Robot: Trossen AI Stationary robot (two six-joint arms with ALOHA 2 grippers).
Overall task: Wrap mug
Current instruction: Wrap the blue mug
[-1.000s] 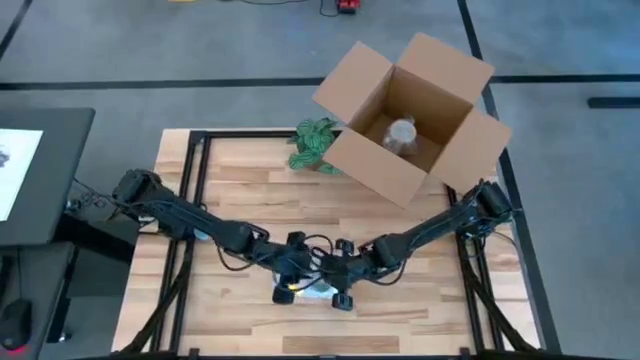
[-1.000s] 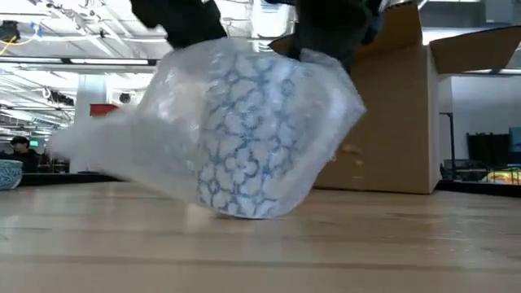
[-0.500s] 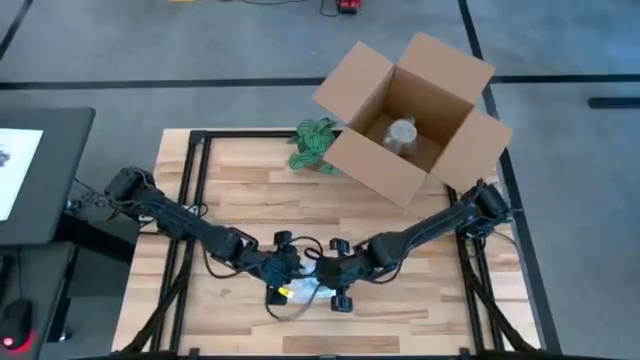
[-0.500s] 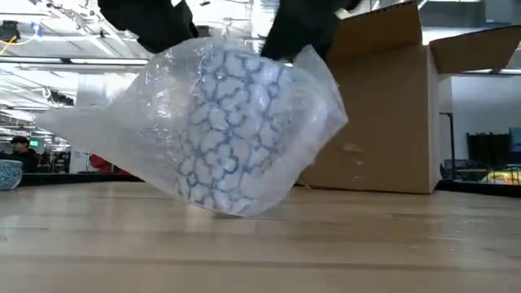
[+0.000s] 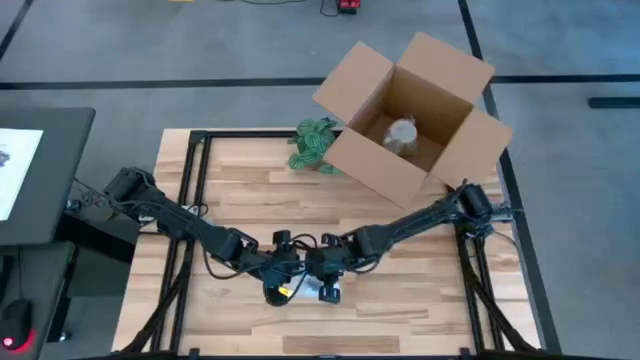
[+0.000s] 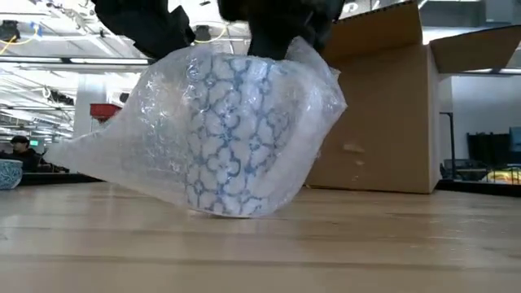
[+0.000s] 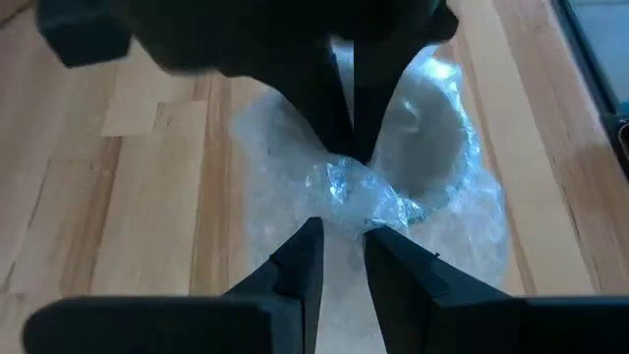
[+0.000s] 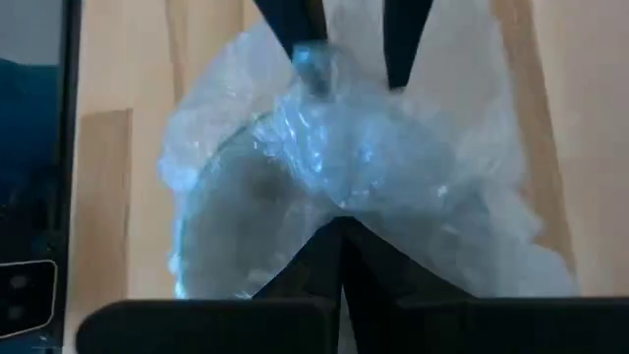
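Note:
A white mug with a blue pattern [image 6: 232, 130] stands near the table's front middle, loosely covered in clear bubble wrap [image 6: 122, 155]. Its base rests on the wood and it leans a little. A tail of wrap trails toward the table's left. My right gripper [image 8: 339, 231] is above the mug, shut on wrap gathered over its mouth. My left gripper [image 7: 342, 234] faces it from the left, open, its fingers on either side of the same gathered wrap. In the high view both grippers [image 5: 285, 272] [image 5: 318, 268] meet over the bundle. My right gripper pinches the bunched bubble wrap [image 8: 344, 202] over the mug's mouth between its two fingers, slanting down from the table's right. It holds several crumpled layers. The mug sits below on its base, slightly tilted. My left gripper: I cannot tell whether its fingers [image 7: 305, 261] touch the wrap.
An open cardboard box [image 5: 410, 110] stands at the far right corner with a wrapped object [image 5: 402, 132] inside. A green bundle [image 5: 315, 143] lies beside the box. A patterned bowl [image 6: 8, 172] shows at the far left. Bare wood stretches on both sides of the mug.
The wrapped mug was already standing on the wood, leaning a little, and has shifted slightly toward the table's left. My right gripper has moved toward the table's left over the mug. My left gripper has moved a little toward the table's left.

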